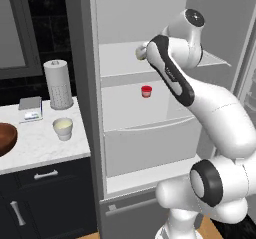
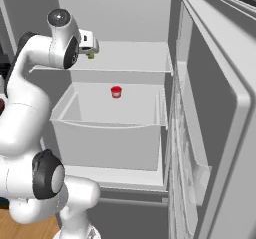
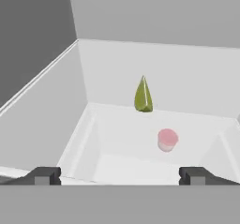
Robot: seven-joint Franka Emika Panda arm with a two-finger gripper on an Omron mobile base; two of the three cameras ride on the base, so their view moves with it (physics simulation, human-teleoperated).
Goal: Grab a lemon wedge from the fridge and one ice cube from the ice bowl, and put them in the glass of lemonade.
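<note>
lemon wedge [image 3: 143,95] on unlabelled fridge [image 1: 150,23] shelf, wide-open pincer [image 3: 119,175] before it

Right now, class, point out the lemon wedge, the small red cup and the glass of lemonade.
lemon wedge [image 3: 143,95], hand view, its middle.
small red cup [image 1: 146,91], left base view, its side.
glass of lemonade [image 1: 63,129], left base view, its outer wall.

Clear shelf all round the lemon wedge [image 3: 143,95], small red cup [image 3: 167,139] on the level below.
</note>
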